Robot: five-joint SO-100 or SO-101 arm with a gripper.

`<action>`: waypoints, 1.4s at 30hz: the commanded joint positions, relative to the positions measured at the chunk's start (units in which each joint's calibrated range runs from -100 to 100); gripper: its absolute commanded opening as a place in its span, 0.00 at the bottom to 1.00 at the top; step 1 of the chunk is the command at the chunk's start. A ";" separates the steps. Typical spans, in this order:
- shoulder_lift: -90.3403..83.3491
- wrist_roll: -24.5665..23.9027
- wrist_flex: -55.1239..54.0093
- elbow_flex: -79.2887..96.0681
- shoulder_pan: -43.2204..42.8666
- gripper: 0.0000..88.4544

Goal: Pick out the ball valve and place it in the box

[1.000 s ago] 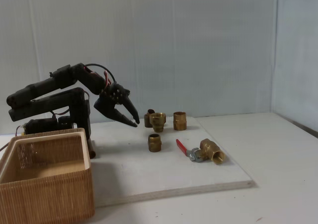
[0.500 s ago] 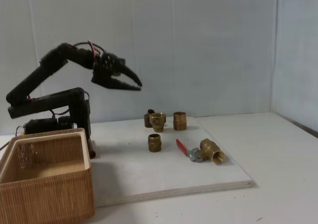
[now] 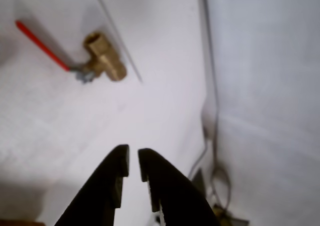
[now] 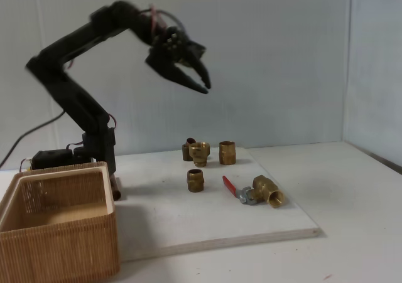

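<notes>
Jaws (image 4: 202, 84) hang high above the white board (image 4: 207, 223), nearly together with a thin gap and gripping nothing. On that board the ball valve (image 4: 259, 192) lies near the right front corner, red lever toward three brass fittings (image 4: 200, 152); the ribbed box (image 4: 58, 226) sits off the board's left end.

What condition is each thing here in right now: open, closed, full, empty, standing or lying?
Gripper: raised high, jaws almost closed, holding nothing.
Ball valve: lying on the board, untouched.
Box: open top, no valve inside.
Brass fittings: standing on end on the board.
</notes>
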 commanded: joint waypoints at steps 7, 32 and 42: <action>33.04 0.28 21.83 -36.68 2.64 0.01; 54.32 14.67 24.24 -53.83 2.42 0.06; 54.49 14.77 23.55 -52.92 2.79 0.40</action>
